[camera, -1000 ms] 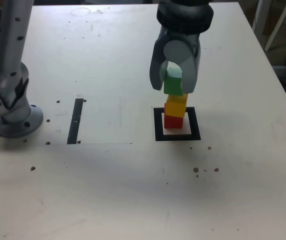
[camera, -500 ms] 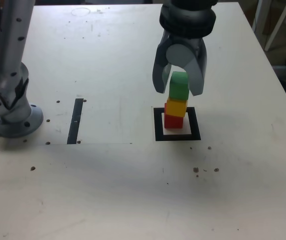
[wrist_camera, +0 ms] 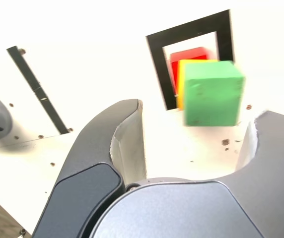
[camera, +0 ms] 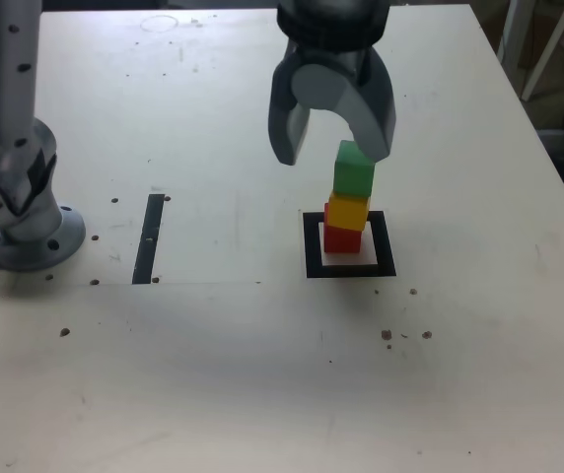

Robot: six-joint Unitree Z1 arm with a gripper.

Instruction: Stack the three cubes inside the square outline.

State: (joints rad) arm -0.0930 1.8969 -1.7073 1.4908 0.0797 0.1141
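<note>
Three cubes stand stacked inside the black square outline (camera: 350, 244): the red cube (camera: 342, 237) at the bottom, the yellow cube (camera: 347, 211) on it, the green cube (camera: 354, 168) on top. The stack leans slightly. My gripper (camera: 333, 150) hovers open just above and behind the green cube, with nothing between its fingers. In the wrist view the green cube (wrist_camera: 213, 92) sits free between the spread fingertips, hiding most of the yellow cube (wrist_camera: 182, 79) and the red cube (wrist_camera: 186, 53) inside the outline (wrist_camera: 189, 34).
A narrow black strip (camera: 149, 237) lies on the table toward the exterior view's left. The arm's grey base (camera: 16, 212) stands at the far left. Small dark holes dot the pale tabletop (camera: 262, 365).
The gripper has opened and let go of the green cube, which now rests on the yellow one. The gripper rose and shifted toward the exterior view's left.
</note>
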